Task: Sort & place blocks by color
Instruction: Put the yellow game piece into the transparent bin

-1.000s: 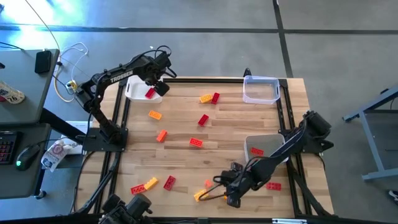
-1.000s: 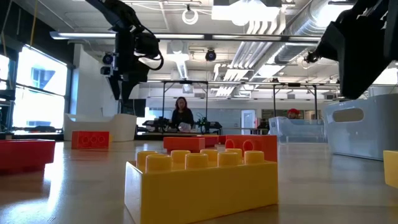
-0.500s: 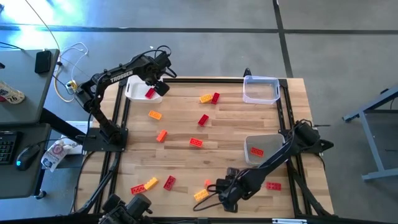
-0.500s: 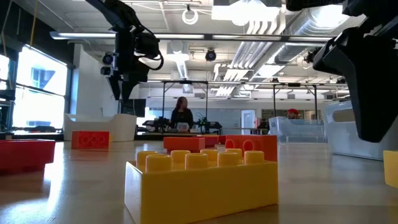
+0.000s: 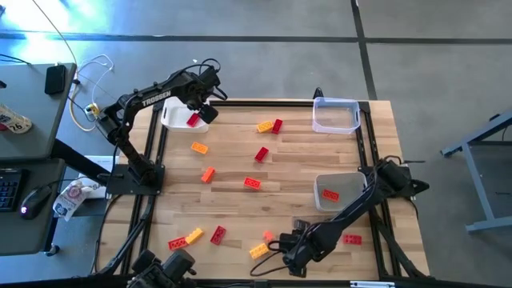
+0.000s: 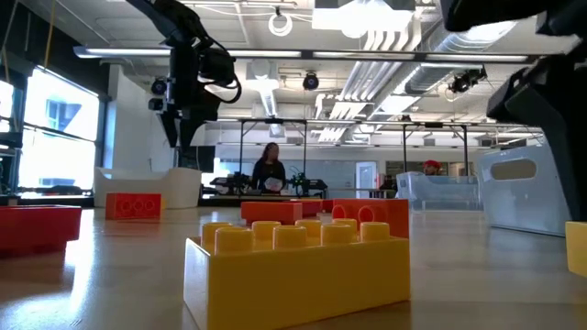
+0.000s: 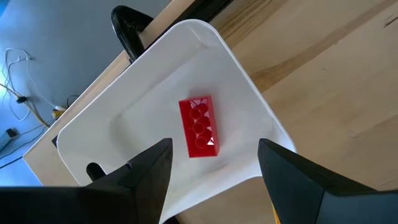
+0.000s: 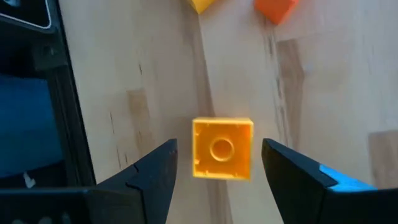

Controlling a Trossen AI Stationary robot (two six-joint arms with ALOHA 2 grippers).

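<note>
On the pale wooden plank tabletop [image 5: 240, 164], the white rectangular plastic tray [image 5: 178, 118] at the far left corner serves as landmark. The left pincer [image 5: 202, 98] hangs just above this tray, its two dark fingers [image 7: 146, 174] spread wide with nothing between them; through the gap, a small red studded plastic brick [image 7: 199, 126] lies flat on the tray floor, untouched. The right pincer [image 5: 282, 243] is at the opposite end of the tabletop from the tray, along the near edge, fingers [image 8: 292, 180] parted and released. Between them, seen from the wrist, sits a square yellow plastic brick [image 8: 222, 148] lying flat on the wood, flanked on both sides with clear gaps, so nothing is grasped. A small orange brick [image 5: 267, 235] lies just beside that pincer. Other red, orange and yellow bricks [image 5: 252, 183] are scattered over the wood between the tray and the near edge. Across the tabletop from the white tray, a clear rectangular plastic tray [image 5: 335, 114] stands at the far right corner, and a grey tray [image 5: 340, 182] holding one red brick [image 5: 330, 194] sits nearer.
</note>
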